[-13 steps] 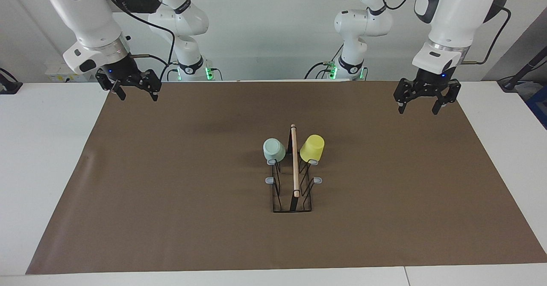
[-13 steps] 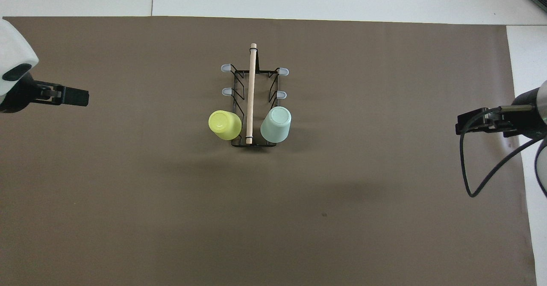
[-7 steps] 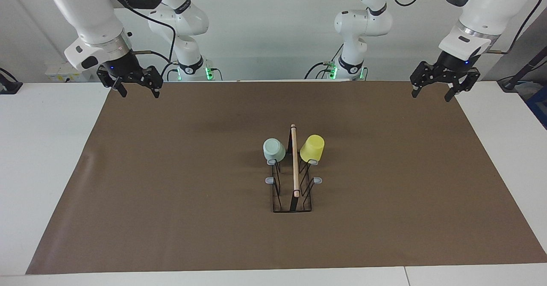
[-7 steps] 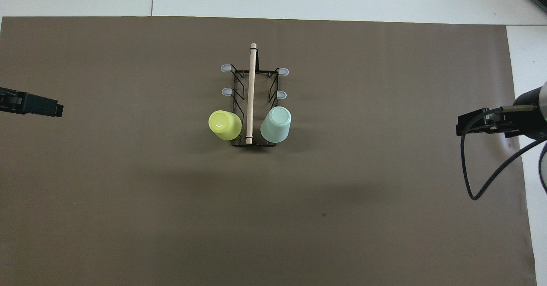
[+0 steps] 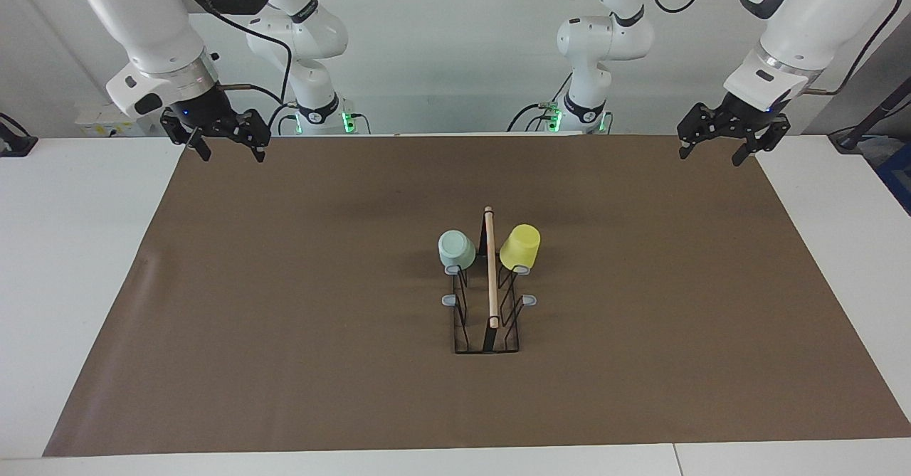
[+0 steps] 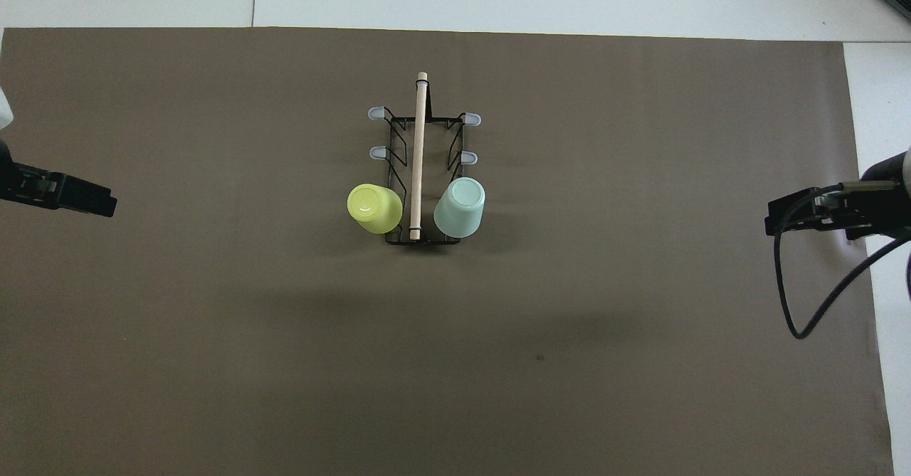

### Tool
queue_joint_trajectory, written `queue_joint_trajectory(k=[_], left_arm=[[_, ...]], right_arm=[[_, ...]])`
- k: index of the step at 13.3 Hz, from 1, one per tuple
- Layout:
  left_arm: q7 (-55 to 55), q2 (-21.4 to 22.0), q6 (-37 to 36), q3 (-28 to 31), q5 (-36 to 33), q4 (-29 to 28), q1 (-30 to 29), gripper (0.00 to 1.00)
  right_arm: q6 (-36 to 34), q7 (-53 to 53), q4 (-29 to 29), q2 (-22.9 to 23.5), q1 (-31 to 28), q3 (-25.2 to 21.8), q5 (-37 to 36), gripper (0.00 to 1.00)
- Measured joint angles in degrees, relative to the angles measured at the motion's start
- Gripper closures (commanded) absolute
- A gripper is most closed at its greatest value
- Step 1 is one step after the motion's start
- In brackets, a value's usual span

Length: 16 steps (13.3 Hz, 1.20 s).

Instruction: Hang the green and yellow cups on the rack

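The black wire rack [image 5: 491, 334] with its wooden rod [image 5: 490, 270] stands mid-table; it also shows in the overhead view [image 6: 396, 134]. The mint green cup [image 5: 456, 250] [image 6: 460, 208] hangs upside down on the prong nearest the robots on the right arm's side. The yellow cup [image 5: 519, 247] [image 6: 374, 208] hangs likewise on the left arm's side. My left gripper [image 5: 710, 157] [image 6: 85, 198] is open and empty, raised over the mat's edge at the left arm's end. My right gripper [image 5: 232, 157] [image 6: 790, 214] is open and empty, raised over the mat's edge at its own end.
A brown mat [image 5: 285, 319] covers most of the white table [image 5: 71, 248]. Several grey-tipped prongs [image 5: 449, 299] on the rack are bare, farther from the robots than the cups.
The left gripper has drawn back toward its own end of the table; the right one has barely moved. The cups and rack have not moved.
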State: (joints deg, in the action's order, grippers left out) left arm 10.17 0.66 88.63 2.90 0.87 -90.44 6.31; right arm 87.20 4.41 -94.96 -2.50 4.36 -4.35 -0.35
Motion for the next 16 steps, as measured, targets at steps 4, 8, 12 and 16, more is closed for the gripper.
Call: queue_joint_trajectory(k=[4,8,12,16], left_arm=[[-3.45,0.01,-1.02,-1.82,-0.23,0.13,-0.5,0.0],[-1.8,0.01,-1.01,-2.12,-0.25,0.12,-0.81,0.0],[-1.8,0.05,-1.03,-2.2,-0.26,0.11,-0.84,0.0],[-2.1,0.15,-1.23,-2.2,-0.28,0.11,-0.95,0.0]], right_arm=[[-0.4,-0.04,0.0,0.0,-0.2,-0.35,-0.15,0.0],[-0.4,-0.06,0.0,0.0,0.65,-0.22,-0.44,0.0],[-0.69,-0.06,0.31,0.0,1.96,-0.1,-0.52,0.0],[-0.73,-0.06,0.32,0.0,1.91,-0.44,-0.51,0.0]])
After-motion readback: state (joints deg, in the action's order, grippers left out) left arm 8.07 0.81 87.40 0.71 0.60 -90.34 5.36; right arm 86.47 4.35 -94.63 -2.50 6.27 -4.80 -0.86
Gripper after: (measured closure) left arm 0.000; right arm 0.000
